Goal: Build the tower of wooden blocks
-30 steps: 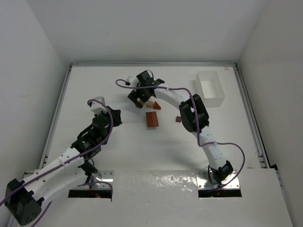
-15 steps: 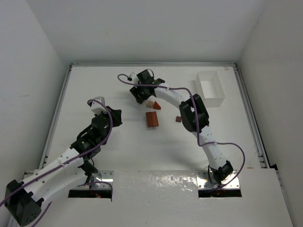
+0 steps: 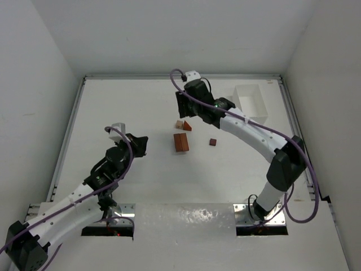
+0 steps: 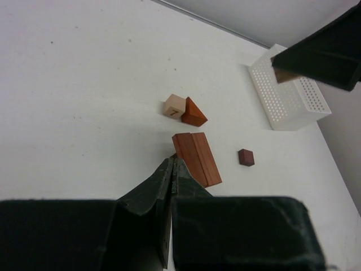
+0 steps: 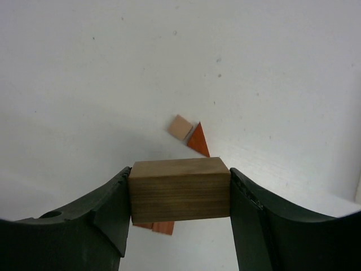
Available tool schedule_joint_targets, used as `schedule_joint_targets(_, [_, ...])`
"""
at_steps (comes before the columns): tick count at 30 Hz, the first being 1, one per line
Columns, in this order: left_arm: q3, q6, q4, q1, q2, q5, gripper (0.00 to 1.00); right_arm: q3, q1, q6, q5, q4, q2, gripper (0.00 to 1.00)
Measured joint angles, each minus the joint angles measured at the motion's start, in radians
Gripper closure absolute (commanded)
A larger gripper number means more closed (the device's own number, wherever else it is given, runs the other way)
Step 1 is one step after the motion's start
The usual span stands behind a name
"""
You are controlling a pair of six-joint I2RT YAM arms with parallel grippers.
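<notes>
Brown block: rectangular, smooth wood with fine level grain. It is clamped end to end by the right gripper and held clear of the white table.
Beyond those fingers: pale cube touching a red-brown wedge (triangular face up). Below: two flat red-brown bars side by side. Small dark cube lies apart.
Right arm: stretched far forward, wrist facing down.
Left gripper: pressed closed and empty, tips aimed toward the bars. Left arm: low, elbow bent.

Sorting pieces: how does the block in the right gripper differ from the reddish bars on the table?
The held block is dull olive-brown, the reddish bars red-brown. The held block hangs clamped in the right gripper; the reddish bars lie flat on the table. All are rectangular wood.
</notes>
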Motion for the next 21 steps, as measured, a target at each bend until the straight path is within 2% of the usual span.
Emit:
schedule_joint_targets(3, [-0.016,0.001,0.015,-0.002,-0.013,0.026,1.00,-0.065,0.062,0.055,0.070,-0.021,-0.034,0.54])
schedule_joint_targets(9, [-0.041,0.000,0.019,-0.017,-0.101,0.032,1.00,-0.082,0.163,0.127,0.104,-0.059,0.077,0.53])
schedule_joint_targets(21, [-0.041,0.001,0.024,-0.039,-0.100,-0.002,1.00,-0.107,0.161,0.203,0.106,-0.058,0.162,0.49])
